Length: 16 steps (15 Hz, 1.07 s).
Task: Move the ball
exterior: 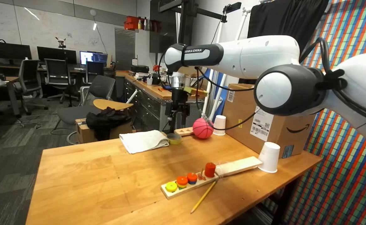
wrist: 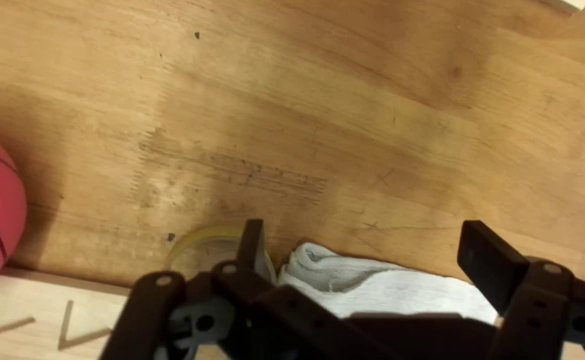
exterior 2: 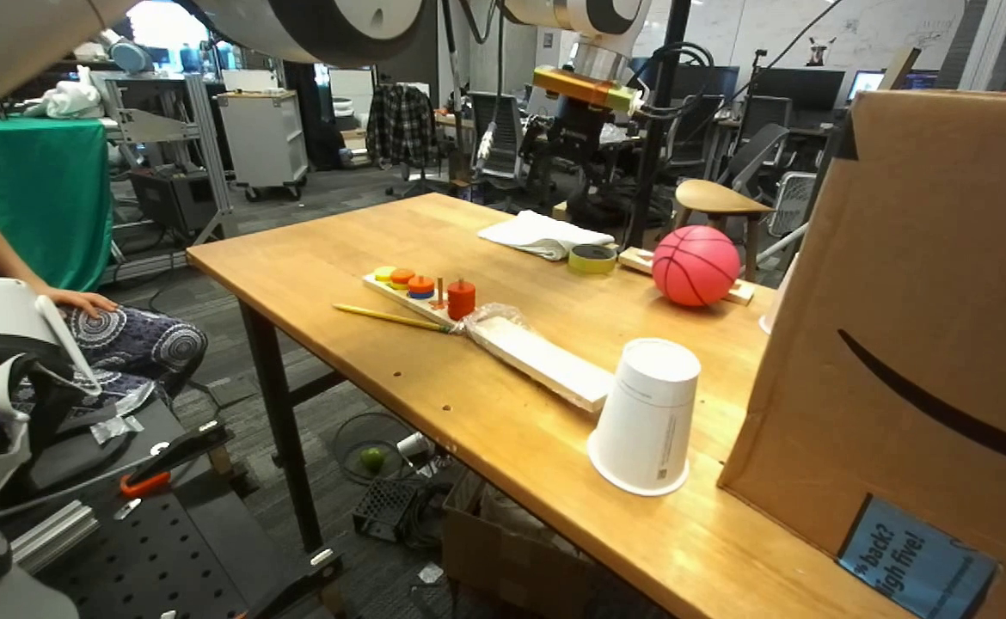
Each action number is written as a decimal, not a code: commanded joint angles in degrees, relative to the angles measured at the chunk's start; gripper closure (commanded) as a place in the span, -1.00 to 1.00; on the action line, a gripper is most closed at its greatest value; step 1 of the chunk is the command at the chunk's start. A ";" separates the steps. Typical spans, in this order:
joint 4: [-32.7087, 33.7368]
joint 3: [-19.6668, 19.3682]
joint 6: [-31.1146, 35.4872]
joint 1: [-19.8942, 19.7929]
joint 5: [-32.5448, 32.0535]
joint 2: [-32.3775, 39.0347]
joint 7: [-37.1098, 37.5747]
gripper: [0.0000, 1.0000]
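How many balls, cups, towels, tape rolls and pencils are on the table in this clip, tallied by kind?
Ball: 1
Cups: 2
Towel: 1
Tape roll: 1
Pencil: 1
Total: 6

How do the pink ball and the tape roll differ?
Colour: the pink ball is marked with dark lines; the tape roll is yellowish.
Shape: the pink ball is round all over, the tape roll a ring lying flat.
Size: the pink ball is clearly bigger and stands taller than the tape roll.
Shared: both are on the table, and the open gripper holds neither.
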 commanded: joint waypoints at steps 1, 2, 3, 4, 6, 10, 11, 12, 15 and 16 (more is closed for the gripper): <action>-3.49 1.01 -1.33 1.39 -1.49 -5.39 -8.30 -1.00; -3.99 1.19 -1.65 1.75 -1.53 -6.44 -10.80 -1.00; -4.48 1.26 -1.73 2.21 -1.72 -7.33 -13.05 -1.00; -5.17 1.35 -1.77 2.61 -1.94 -8.30 -15.13 -1.00; -6.73 1.75 -2.03 3.01 -1.98 -10.11 -19.28 -1.00; -11.15 2.19 -1.57 3.79 -3.16 -13.57 -29.95 -1.00; -12.36 2.05 -1.34 4.03 -3.98 -14.27 -32.68 -1.00; -13.51 1.51 -1.12 4.56 -5.69 -14.70 -35.08 -1.00; -16.06 0.60 -0.31 5.32 -11.74 -15.19 -40.98 -1.00; -16.28 0.54 -0.08 5.13 -13.29 -14.77 -42.28 -1.00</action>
